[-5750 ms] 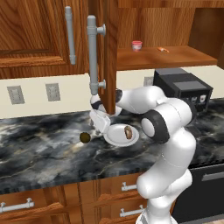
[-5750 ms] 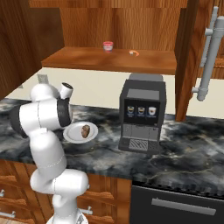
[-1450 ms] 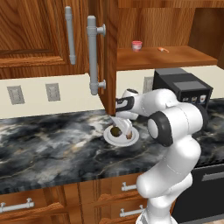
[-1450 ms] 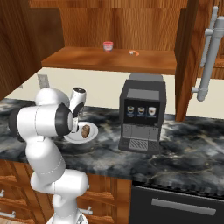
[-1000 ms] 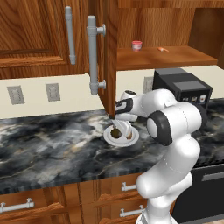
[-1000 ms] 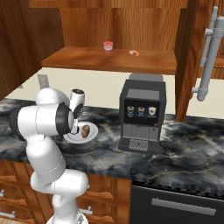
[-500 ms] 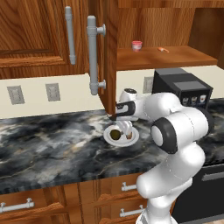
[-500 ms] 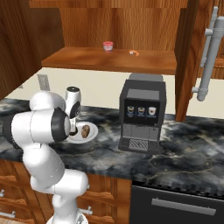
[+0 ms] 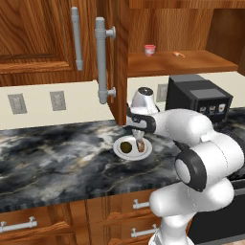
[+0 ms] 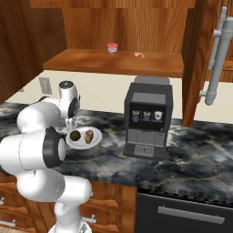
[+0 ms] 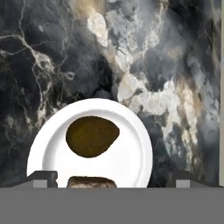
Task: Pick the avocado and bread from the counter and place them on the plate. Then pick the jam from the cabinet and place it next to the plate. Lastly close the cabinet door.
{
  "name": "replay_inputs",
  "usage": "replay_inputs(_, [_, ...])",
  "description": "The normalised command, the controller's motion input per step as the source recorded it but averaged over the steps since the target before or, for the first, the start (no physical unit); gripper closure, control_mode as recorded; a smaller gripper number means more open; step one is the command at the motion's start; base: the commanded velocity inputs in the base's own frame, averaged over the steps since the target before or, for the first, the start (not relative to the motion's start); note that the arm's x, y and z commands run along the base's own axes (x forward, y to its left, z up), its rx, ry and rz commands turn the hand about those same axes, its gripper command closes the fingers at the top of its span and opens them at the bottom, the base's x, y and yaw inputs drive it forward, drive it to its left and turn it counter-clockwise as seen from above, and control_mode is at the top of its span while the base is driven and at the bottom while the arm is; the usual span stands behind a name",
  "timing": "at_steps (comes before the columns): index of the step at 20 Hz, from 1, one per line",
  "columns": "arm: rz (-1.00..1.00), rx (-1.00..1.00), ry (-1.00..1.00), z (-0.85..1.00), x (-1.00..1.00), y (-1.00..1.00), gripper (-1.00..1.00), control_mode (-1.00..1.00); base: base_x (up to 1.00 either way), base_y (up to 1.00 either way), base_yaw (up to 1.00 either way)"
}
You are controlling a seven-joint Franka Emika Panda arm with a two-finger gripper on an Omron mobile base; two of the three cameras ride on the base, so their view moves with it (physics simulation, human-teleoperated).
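— Dark marbled counter [image 9: 57,158] under wooden cabinets, coffee machine [image 10: 148,119] on the right. Where do your task things stand?

— Avocado [image 11: 92,136] and bread [image 9: 140,145] both lie on the white plate [image 11: 131,131], side by side. Your gripper [image 9: 138,136] hangs just over them; in the hand view the tips sit wide apart with nothing between, so it has let go.

— So you go for the jam next?

— I'd judge so. The jam [image 9: 150,50] is a small pale jar with a red lid, upright on the cabinet shelf [image 10: 113,63], far behind and above the plate, the door [image 9: 115,57] standing open beside it.

— How will it handle?

— Likely rigid and light, but smooth-walled and possibly glass, so slippery and breakable. Take it across the body below the lid, jaws level, firm without crushing, and set it down gently beside the plate.
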Motion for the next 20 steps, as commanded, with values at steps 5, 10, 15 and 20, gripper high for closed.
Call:
replay_inputs(5, [-0.56, 0.02, -0.03, 0.72, -0.42, -0.18, -1.00, -1.00, 0.00, 0.00, 0.00])
replay_inputs(10, [-0.57, 0.10, 0.14, 0.64, -0.38, -0.78, -1.00, -1.00, 0.00, 0.00, 0.00])
replay_inputs(15, [-0.54, 0.12, 0.12, 0.63, -0.51, -0.68, -1.00, -1.00, 0.00, 0.00, 0.00])
replay_inputs(20, [-0.51, 0.10, 0.01, 0.69, -0.60, -0.42, -1.00, -1.00, 0.00, 0.00, 0.00])
